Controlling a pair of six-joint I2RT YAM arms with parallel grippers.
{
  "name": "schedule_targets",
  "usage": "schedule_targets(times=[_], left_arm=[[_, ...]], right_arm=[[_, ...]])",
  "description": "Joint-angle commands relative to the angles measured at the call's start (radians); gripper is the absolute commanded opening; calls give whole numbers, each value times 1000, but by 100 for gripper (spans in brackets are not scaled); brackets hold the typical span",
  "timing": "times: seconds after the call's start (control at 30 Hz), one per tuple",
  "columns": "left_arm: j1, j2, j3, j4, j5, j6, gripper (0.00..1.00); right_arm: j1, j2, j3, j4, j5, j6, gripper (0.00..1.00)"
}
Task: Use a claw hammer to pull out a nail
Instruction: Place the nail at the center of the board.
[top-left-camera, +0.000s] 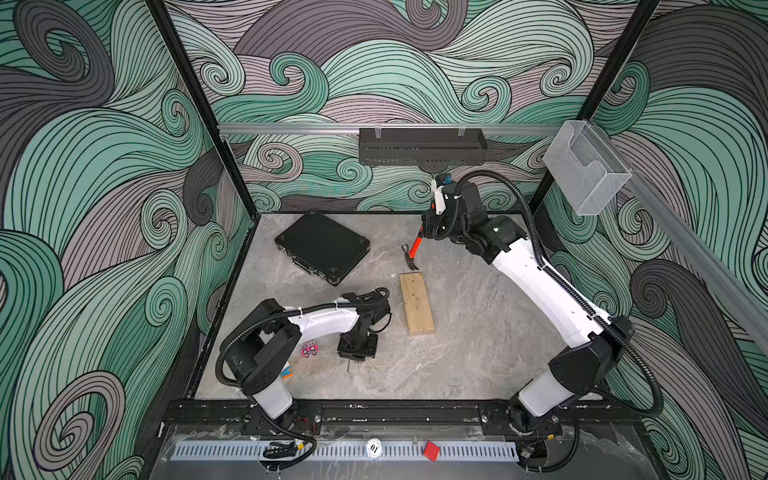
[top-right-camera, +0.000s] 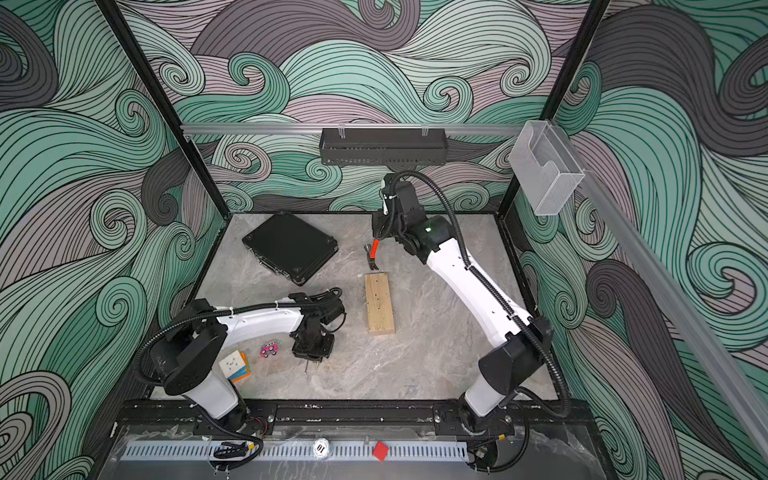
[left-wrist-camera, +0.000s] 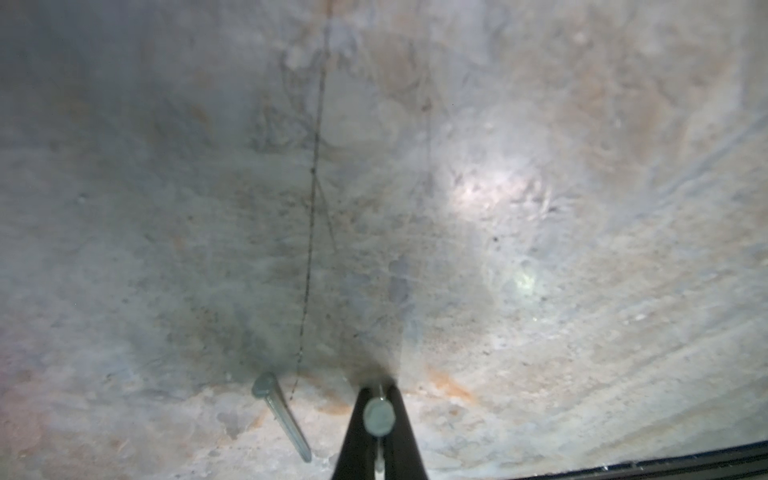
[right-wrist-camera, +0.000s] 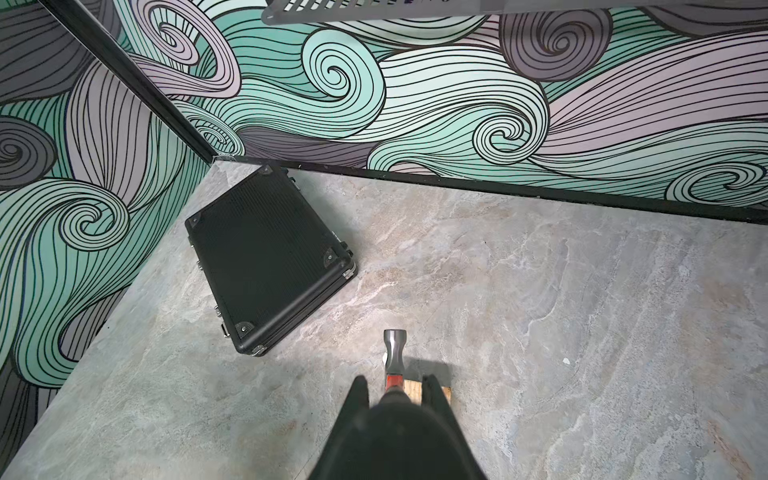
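We are holding the hammer by its handle in the right gripper, jaws clamped on it, its head hanging just above the far end of the wood block. The left gripper is pinching a nail clear of the block. Nothing is bracing the block, so we are risking tipping or dragging it when levering

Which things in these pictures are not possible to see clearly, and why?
1. Shank of the nail in the left gripper: blurred, behind its own head, left wrist view.
2. Whether another nail stands in the block: too small in both top views.
3. The hammer handle: hidden inside the right gripper, right wrist view.
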Motion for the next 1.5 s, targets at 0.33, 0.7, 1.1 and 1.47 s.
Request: schedule_targets(times=[0.33, 0.7, 1.1, 1.47], left_arm=[[-6, -3, 15, -53, 6, 3, 4], [-7, -7, -11, -33, 29, -6, 5], [-9, -6, -16, -30, 37, -7, 9], [-11, -3, -13, -32, 37, -9, 10]], right_arm=[[-8, -54, 4, 97, 13, 14, 0], [-8, -60, -9, 99, 7, 22, 0], [-8, -74, -30, 105, 12, 28, 0], [-10, -75, -36, 104, 15, 29, 0]])
